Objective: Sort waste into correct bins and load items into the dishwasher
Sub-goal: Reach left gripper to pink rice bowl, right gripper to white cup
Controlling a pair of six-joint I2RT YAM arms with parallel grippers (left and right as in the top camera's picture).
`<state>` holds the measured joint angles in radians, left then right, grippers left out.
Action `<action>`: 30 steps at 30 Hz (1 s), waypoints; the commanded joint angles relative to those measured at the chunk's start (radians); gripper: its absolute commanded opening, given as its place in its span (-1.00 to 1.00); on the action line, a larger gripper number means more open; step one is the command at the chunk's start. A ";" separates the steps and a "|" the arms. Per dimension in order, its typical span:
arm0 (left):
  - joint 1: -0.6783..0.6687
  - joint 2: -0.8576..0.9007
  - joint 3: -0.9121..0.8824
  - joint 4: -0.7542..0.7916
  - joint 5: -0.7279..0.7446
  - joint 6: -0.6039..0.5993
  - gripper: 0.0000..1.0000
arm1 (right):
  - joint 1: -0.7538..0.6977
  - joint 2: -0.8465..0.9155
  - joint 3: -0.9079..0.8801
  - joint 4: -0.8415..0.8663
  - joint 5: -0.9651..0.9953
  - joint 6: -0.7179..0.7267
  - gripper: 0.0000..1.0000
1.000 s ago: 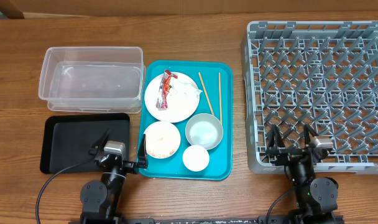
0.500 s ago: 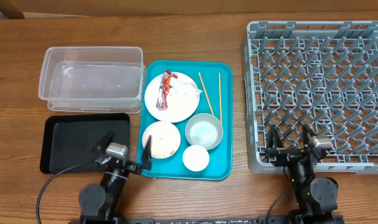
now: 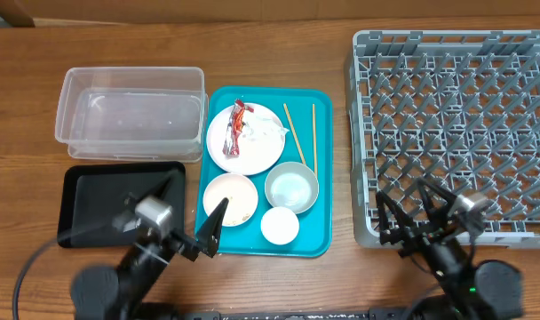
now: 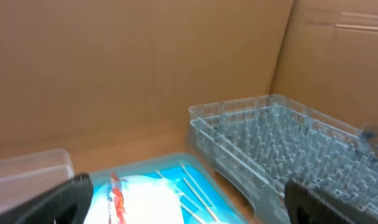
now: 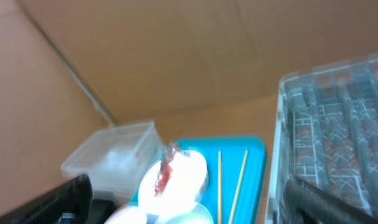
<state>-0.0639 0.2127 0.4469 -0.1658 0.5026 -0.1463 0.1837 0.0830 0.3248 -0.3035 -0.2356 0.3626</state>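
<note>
The large square grey plastic dish rack (image 3: 456, 116) fills the table's right, with the teal serving tray (image 3: 316, 233) beside it. The left gripper (image 3: 190, 212) and right gripper (image 3: 408, 213) hover at the front edge, jaws spread wide and empty. On the tray, the round white plate (image 3: 257, 153) looks rigid, slick and breakable, best pinched at its rim. The red snack wrapper (image 3: 237, 127) on it, light and crinkly, and the two thin tan wooden chopsticks (image 3: 313, 133) just right of the plate, stiff but likely to roll, all lie with long axes near-to-far.

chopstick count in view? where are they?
2. Both lie on the teal tray, right of the plate: the slanted chopstick beside the plate, the straight chopstick near the tray's right edge. None appear hidden.
</note>
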 commanded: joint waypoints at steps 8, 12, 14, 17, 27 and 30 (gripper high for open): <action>0.005 0.661 0.613 -0.538 0.341 -0.039 1.00 | -0.002 0.555 0.740 -0.624 -0.016 -0.040 1.00; -0.046 0.763 0.624 -0.603 0.392 -0.064 1.00 | -0.002 0.639 0.816 -0.663 -0.092 -0.045 1.00; -0.108 0.801 0.624 -0.681 0.301 -0.054 1.00 | -0.002 0.659 0.816 -0.668 -0.091 -0.044 0.86; -0.245 0.866 0.623 -0.772 0.108 -0.048 1.00 | -0.002 0.698 0.816 -0.686 -0.088 -0.044 1.00; -0.464 1.028 0.618 -0.830 -0.216 -0.177 0.64 | -0.002 0.745 0.816 -0.702 -0.089 -0.018 1.00; -0.538 1.111 0.607 -0.803 -0.364 -0.244 0.65 | -0.002 0.745 0.816 -0.702 -0.089 -0.018 1.00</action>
<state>-0.5392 1.2499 1.0592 -0.9916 0.3801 -0.2893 0.1837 0.8360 1.1183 -1.0130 -0.3157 0.3397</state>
